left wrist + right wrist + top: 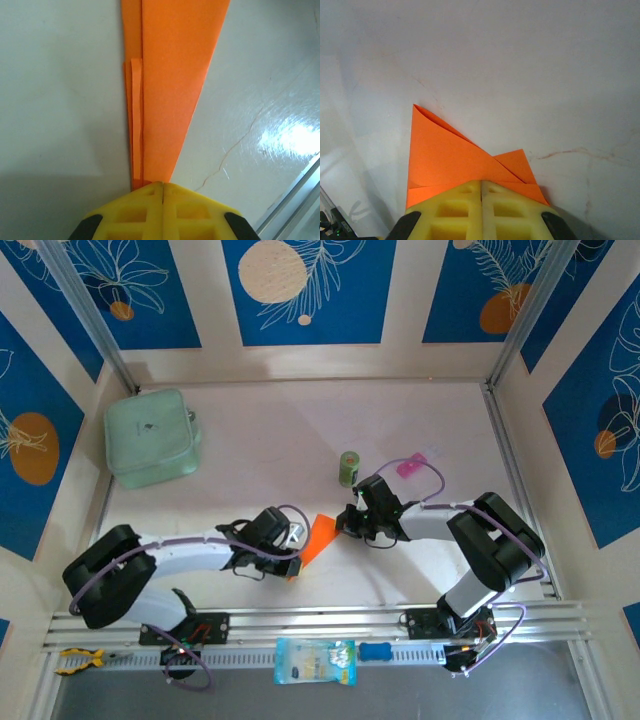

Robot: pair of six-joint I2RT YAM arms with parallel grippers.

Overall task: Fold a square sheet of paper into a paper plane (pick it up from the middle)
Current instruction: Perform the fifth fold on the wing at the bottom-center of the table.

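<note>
Two end effectors clench the orange paper plane (318, 537) at lower centre of the top view. The left end effector (162, 186) is clamped on its narrow tip, the right end effector (481, 184) on its wider folded end. Farther up the tabletop (280, 430) stand a green can (348, 468) and a pink packet (410, 467). A mint-green pouch (152, 437) lies at upper left.
</note>
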